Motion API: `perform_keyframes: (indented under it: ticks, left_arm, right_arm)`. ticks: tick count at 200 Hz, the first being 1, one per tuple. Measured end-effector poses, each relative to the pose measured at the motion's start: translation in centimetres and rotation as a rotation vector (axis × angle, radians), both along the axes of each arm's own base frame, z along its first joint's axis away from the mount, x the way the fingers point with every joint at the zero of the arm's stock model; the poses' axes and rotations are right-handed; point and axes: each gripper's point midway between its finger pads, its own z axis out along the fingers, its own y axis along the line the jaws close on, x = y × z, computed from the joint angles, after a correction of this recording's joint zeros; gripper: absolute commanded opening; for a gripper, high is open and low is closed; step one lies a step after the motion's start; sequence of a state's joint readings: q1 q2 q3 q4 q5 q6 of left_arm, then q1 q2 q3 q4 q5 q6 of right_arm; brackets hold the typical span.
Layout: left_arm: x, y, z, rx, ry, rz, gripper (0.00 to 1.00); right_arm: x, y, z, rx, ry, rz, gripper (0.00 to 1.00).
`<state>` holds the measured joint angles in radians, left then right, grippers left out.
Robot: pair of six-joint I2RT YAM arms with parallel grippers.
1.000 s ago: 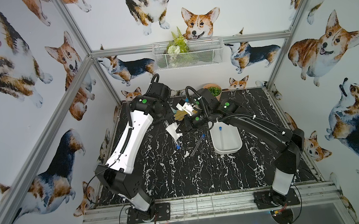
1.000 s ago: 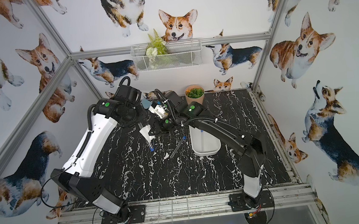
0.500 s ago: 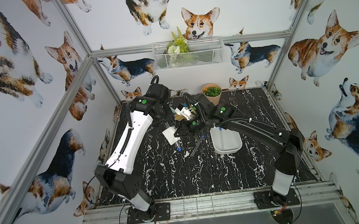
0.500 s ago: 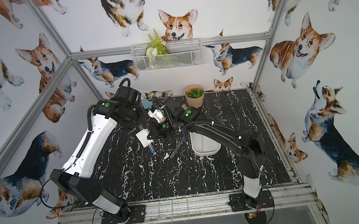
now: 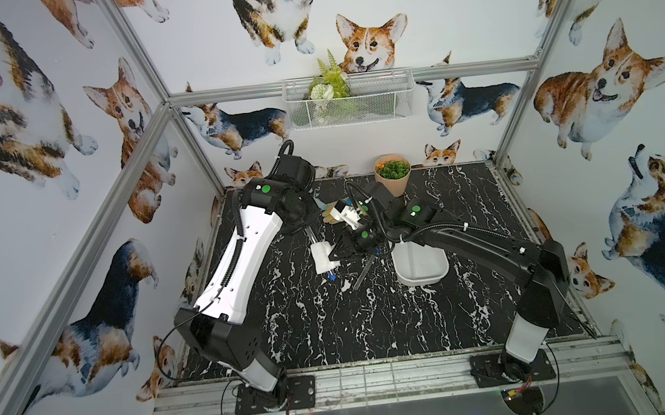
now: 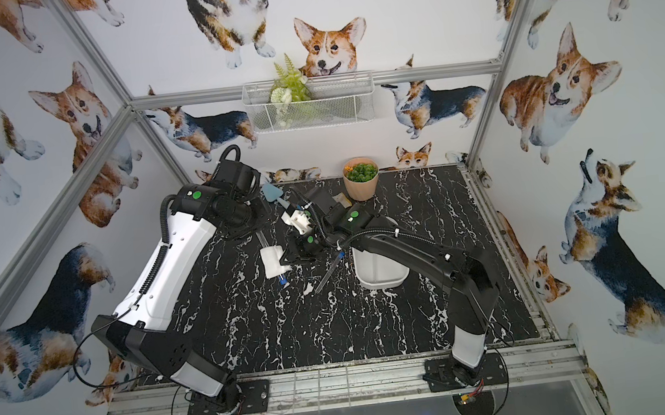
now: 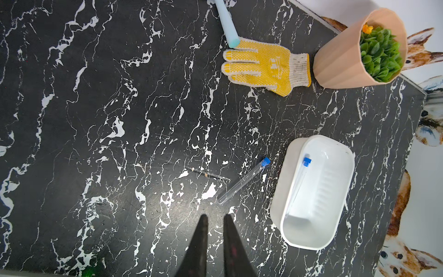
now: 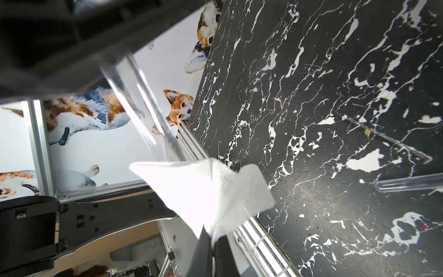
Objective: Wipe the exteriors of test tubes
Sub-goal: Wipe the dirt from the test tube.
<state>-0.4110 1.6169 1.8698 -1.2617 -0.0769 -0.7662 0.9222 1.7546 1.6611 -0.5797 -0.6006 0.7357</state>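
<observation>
Pinching white tissue [image 8: 203,191], right gripper [image 8: 212,233] sits clamped tight. Tissue wraps test tube [image 8: 143,108] just beyond its tips; left gripper [image 7: 215,217] clamps tube's far end.

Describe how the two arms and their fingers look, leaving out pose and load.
Left arm: white shell, black joints, ribbed black cable, green dot. Right arm: black link, white base segment, thin cable with white ties, green dot. Fingers: slim, black, tapered.
</observation>
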Motion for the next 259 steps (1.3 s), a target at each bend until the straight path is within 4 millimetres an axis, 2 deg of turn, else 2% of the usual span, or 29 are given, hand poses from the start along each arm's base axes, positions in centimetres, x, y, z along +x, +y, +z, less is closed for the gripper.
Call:
perform_keyframes:
  ticks: [61, 99, 132, 150, 184, 223, 259]
  left_arm:
    - [0.0, -0.3, -0.3, -0.013, 0.014, -0.008, 0.12]
    - [0.1, -0.4, -0.6, -0.019, 0.020, -0.011, 0.12]
    - [-0.1, -0.5, -1.1, -0.022, 0.035, -0.014, 0.12]
    - [-0.1, -0.7, -1.3, -0.028, 0.041, -0.013, 0.12]
    - [0.0, -0.6, -1.7, -0.026, 0.052, -0.007, 0.12]
    - [1.2, -0.7, -2.0, -0.021, 0.053, 0.010, 0.12]
    - [1.8, -0.7, -2.7, -0.013, 0.057, 0.032, 0.12]
  right_arm:
    - [0.7, 1.2, -1.3, -0.007, 0.020, 0.008, 0.00]
    - [2.1, 2.6, -0.3, 0.027, 0.008, 0.012, 0.00]
    - [3.4, 2.9, 0.9, 0.057, -0.010, 0.000, 0.00]
    - [3.9, 2.9, 1.0, 0.061, -0.011, -0.005, 0.00]
    - [2.7, 2.6, 0.1, 0.042, 0.002, 0.023, 0.00]
    - [-0.4, 0.3, -1.9, -0.021, 0.027, 0.064, 0.00]
    - [-0.9, -0.2, -2.5, -0.035, 0.037, 0.070, 0.00]
